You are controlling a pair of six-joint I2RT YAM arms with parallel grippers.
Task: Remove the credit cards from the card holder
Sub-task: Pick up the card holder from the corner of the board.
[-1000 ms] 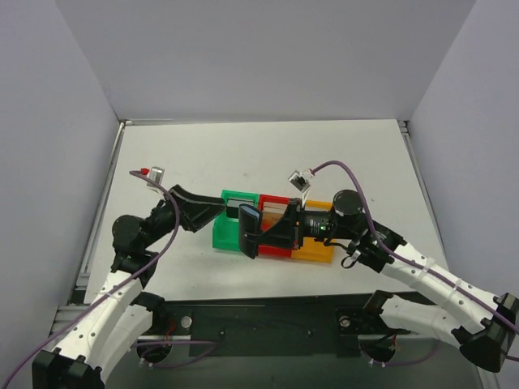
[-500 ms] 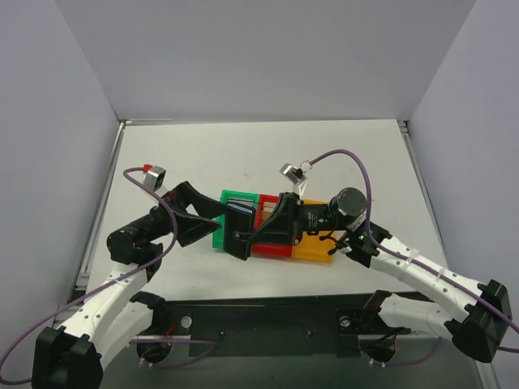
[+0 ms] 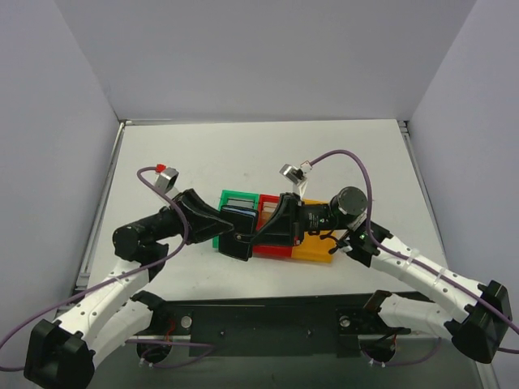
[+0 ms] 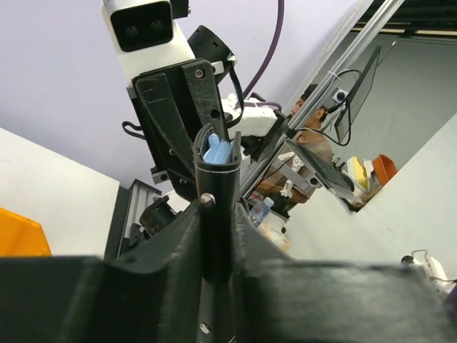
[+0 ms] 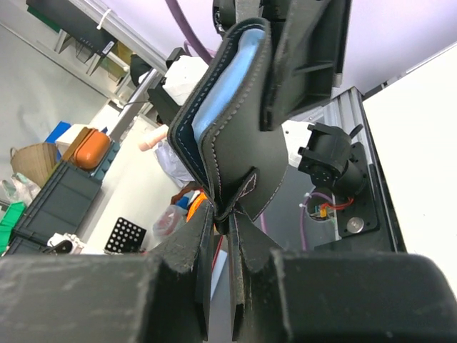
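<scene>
- Two end effectors meet at the middle of the top view. The left end effector (image 3: 230,224) comes in from the lower left and the right end effector (image 3: 258,233) from the lower right. Both are clamped on the card holder (image 3: 242,219), a dark folded sleeve held up between them.
- Just behind and to the right of the held sleeve, a row of green, red and orange boxes (image 3: 312,250) sits on the white tabletop (image 3: 243,154). A grey card (image 3: 237,200) stands in the green box at the row's left end, and a tan card (image 3: 272,211) in the red middle box.
- Left wrist view: the card holder (image 4: 216,179) stands edge-on at the centre of the frame, its lower part pinched tight between the left fingers (image 4: 182,239). At its upper mouth shows what looks like a pale blue card (image 4: 218,151), though the edge-on angle leaves that unsure. The right arm's black plates and white camera housing (image 4: 143,25) rise behind it at the upper left.
- Right wrist view: the right fingers (image 5: 203,246) are closed on a small tab at the bottom of the card holder (image 5: 235,143), at the lower centre of the frame. Its stitched dark flaps gape slightly towards the top, pale blue showing inside. A left finger (image 5: 307,57) grips the flap at the upper right.
</scene>
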